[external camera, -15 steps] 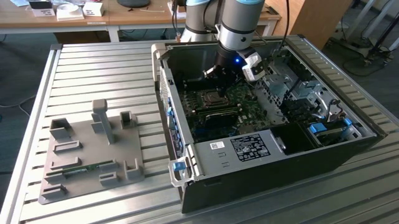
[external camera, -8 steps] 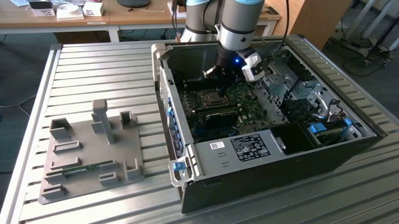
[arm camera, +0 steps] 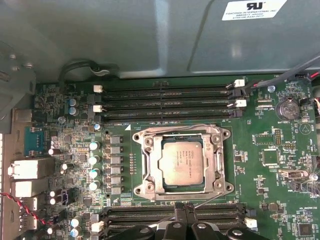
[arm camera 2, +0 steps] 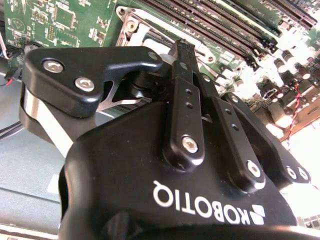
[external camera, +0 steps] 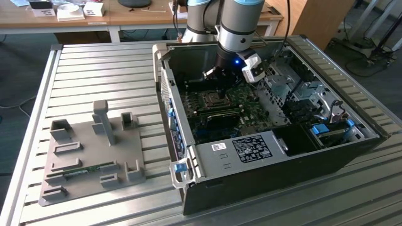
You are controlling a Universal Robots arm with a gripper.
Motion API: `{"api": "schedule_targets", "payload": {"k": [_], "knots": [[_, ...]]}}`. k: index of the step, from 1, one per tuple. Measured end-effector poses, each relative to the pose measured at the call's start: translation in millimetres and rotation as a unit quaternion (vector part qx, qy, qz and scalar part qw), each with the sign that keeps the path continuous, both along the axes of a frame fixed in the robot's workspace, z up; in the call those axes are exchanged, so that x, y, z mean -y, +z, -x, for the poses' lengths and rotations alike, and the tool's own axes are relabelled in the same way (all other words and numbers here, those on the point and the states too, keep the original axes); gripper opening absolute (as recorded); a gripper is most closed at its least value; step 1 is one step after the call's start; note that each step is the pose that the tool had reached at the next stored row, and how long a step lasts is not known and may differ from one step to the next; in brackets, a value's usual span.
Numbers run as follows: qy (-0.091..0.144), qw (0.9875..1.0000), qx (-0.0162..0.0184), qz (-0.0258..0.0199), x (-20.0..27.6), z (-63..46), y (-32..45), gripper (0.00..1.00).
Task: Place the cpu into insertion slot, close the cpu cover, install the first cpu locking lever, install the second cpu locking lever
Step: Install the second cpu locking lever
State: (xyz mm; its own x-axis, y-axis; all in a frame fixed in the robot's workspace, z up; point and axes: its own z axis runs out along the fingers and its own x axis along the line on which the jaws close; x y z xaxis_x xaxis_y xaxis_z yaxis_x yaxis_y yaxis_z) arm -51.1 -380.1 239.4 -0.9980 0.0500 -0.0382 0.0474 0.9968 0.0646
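Note:
In the first wrist view the cpu (arm camera: 182, 160) lies flat in its socket on the green motherboard (arm camera: 270, 150). The cpu cover (arm camera: 148, 165), a silvery frame, is folded down around it. One wire locking lever (arm camera: 175, 125) runs along the socket edge beside the memory slots. A second thin lever (arm camera: 210, 199) slants out from the opposite edge, close to my gripper (arm camera: 186, 212). The black fingers (arm camera 2: 176, 65) are pressed together and I see nothing held between them. In the exterior view the gripper (external camera: 212, 81) hangs inside the computer case, just above the socket (external camera: 209, 99).
The open case (external camera: 351, 146) walls in the motherboard on all sides, with drive bays and a power supply (external camera: 254, 148) at the exterior view's right. Memory slots (arm camera: 165, 102) flank the socket. A grey fixture plate (external camera: 88, 150) lies on the slatted table at the exterior view's left.

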Motion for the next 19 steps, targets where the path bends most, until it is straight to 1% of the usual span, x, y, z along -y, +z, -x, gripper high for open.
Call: {"api": "schedule_targets", "payload": {"k": [9, 19], "knots": [[0.0, 1.0, 0.0, 0.0, 0.0, 2.8, -2.0, 0.11], [-0.002, 1.0, 0.0, 0.0, 0.0, 13.8, -6.3, 0.11]]}}
